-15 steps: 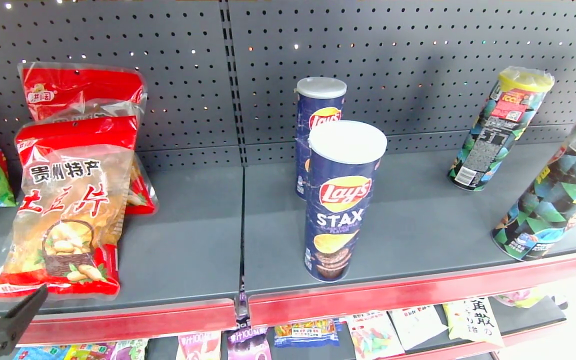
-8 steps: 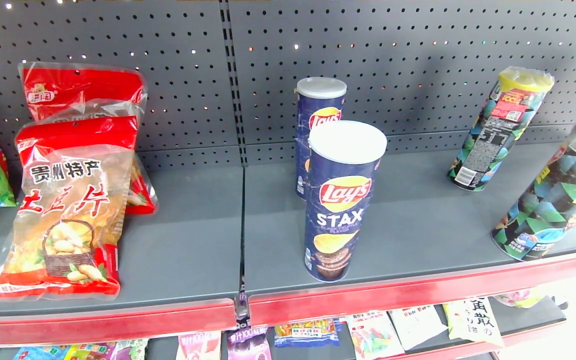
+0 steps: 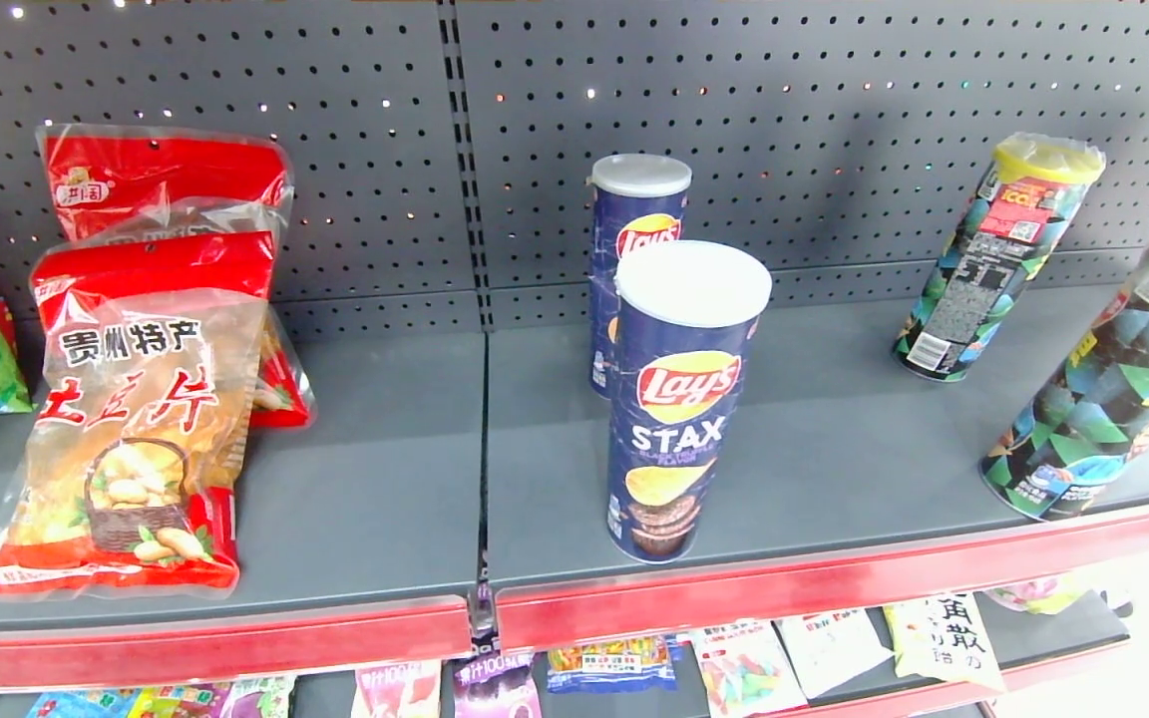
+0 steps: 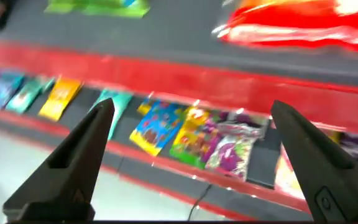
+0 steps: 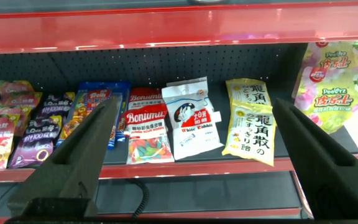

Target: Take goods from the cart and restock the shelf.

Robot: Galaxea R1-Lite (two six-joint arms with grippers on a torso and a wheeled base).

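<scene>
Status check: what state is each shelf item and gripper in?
Front dark blue crisp tube with white lid: upright, lidded.
Rear dark blue tube with grey lid: upright, lidded.
Rear patterned yellow-lidded tube: standing, lidded.
Front patterned yellow-lidded tube: standing, lidded.
Front red potato-crisp bag: propped upright.
Left gripper: open, empty.
Right gripper: open, empty.

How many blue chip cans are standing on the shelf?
2. The front can stands near the red edge of the shelf. The back can stands right behind it by the wall, partly covered by it. A smaller thing could hide behind them.
</scene>
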